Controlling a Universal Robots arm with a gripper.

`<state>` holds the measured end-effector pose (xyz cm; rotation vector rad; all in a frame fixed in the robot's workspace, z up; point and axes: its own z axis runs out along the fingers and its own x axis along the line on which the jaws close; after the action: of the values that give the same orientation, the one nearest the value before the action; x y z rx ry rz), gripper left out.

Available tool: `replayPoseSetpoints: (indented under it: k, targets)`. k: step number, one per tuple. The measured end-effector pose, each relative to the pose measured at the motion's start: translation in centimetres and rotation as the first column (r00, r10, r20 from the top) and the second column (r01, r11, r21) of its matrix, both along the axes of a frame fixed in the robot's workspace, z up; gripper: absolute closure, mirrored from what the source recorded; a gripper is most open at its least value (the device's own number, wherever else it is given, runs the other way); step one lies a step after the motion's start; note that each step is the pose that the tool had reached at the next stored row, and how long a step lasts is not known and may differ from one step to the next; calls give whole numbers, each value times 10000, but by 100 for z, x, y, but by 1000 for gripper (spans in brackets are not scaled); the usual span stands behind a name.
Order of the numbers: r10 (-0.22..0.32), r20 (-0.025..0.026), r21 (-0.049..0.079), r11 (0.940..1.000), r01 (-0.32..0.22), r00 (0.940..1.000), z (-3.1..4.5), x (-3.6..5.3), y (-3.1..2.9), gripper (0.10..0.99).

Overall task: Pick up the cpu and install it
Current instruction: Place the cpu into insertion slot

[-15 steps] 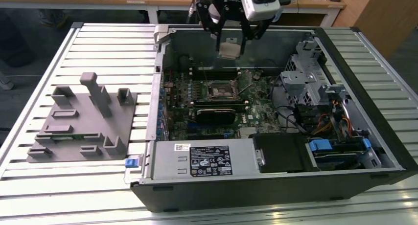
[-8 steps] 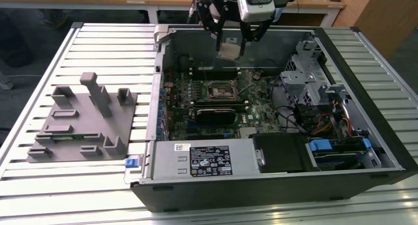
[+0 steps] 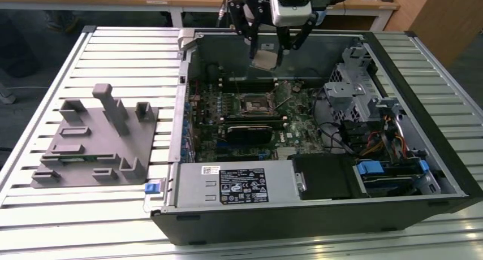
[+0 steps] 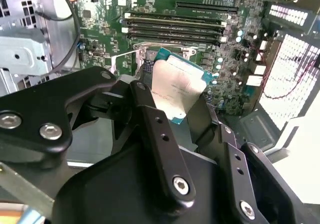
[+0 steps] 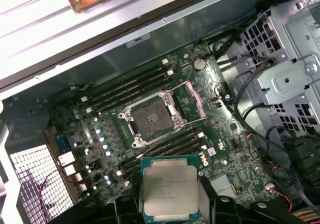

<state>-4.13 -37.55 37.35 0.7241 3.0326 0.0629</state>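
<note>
My gripper (image 3: 268,53) hangs over the far part of the open computer case (image 3: 173,158), shut on the cpu (image 3: 263,60). The cpu is a flat square chip with a pale metal top and a green edge. In both wrist views it sits between the black fingers (image 4: 150,119), its top showing (image 4: 177,91) (image 5: 169,189). The motherboard socket (image 3: 255,104) (image 5: 150,116) lies below it, a metal frame around a dark square pin field. The chip is well above the board and offset from the socket, nearer the case's far wall.
A grey plastic fixture (image 3: 94,141) lies on the slatted table at the exterior view's left. Inside the case are the power supply (image 3: 234,183) at the near side, a metal drive cage (image 3: 354,96) and coloured cables (image 3: 381,141) at the right, and memory slots (image 5: 125,91) beside the socket.
</note>
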Motion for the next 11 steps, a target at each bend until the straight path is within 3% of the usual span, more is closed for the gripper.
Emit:
replayPoseSetpoints:
  k: [11]
  targets:
    - [-1036,0,1,9946,1036,9946,-25,-4,5,561]
